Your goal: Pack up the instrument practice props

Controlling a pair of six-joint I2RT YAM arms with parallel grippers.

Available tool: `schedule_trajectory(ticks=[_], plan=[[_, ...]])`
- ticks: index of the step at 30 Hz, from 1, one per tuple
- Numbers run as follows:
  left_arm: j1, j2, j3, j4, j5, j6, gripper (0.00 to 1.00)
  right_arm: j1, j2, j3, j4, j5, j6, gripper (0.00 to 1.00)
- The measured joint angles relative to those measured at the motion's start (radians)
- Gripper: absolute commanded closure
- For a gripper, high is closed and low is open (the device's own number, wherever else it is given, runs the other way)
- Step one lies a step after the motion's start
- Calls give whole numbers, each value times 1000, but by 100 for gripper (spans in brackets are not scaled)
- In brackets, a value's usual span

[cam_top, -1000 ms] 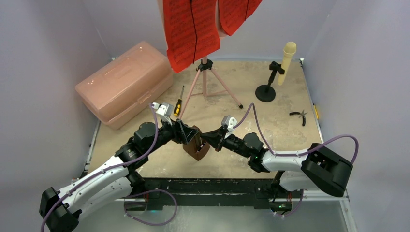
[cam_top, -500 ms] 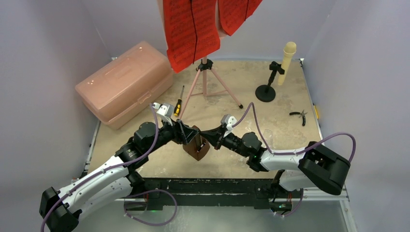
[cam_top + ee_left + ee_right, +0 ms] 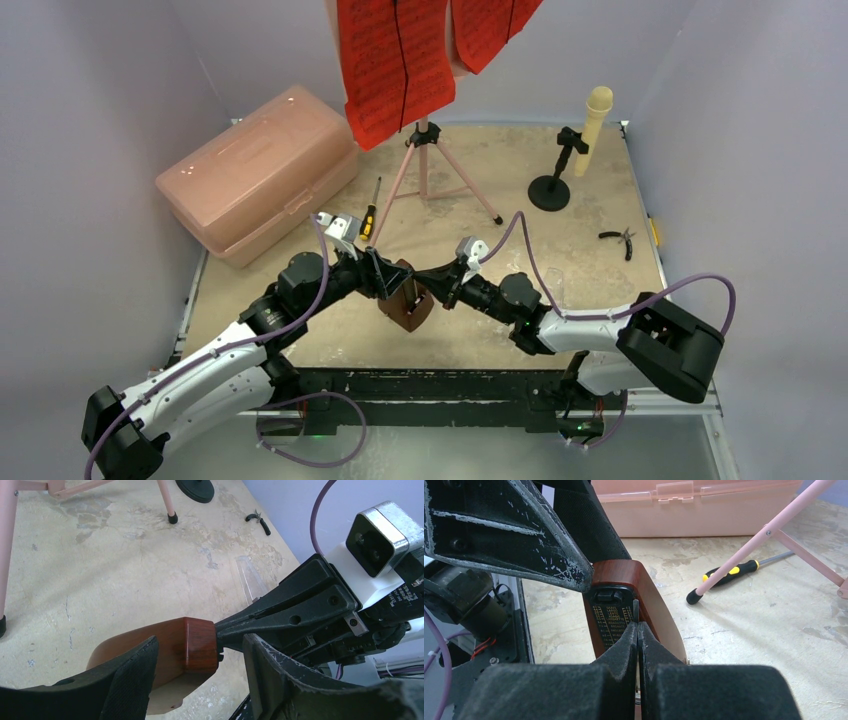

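worn tan surface (image 3: 580, 300), toward near edge: brown pyramid metronome (image 3: 407, 306) clasped by part-open left end effector (image 3: 392, 288), right end effector (image 3: 430, 290) nipped shut on it; pink lidded box (image 3: 255, 170) closed, nothing packed.

Right gripper (image 3: 638, 630) pads pressed together, pinching the thin black rod (image 3: 635, 611) on the scale face of a brown metronome (image 3: 651, 597). Left gripper fingers (image 3: 519, 537) flank the metronome's top, touching it. Pink box (image 3: 694, 510) along the far table (image 3: 774, 630) edge. Screwdriver (image 3: 730, 573) lies beyond the metronome, with a pink stand leg (image 3: 756, 539) crossing over it.
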Motion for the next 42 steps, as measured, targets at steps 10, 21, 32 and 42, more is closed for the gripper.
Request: schedule_trajectory(ticks=[10,21,32,42], plan=[[0,7,0,1,4,0,39,0,0,12,-15,-26,-3,100],[0,12,0,1,14,0,39,0,0,18,-22,-50,-3,100],[0,20,0,2,2,1,36,0,5,39,-47,-74,-10,98],[0,-29,13,-80,-44,24,21,1,-135,39,-174,-28,-20,66]])
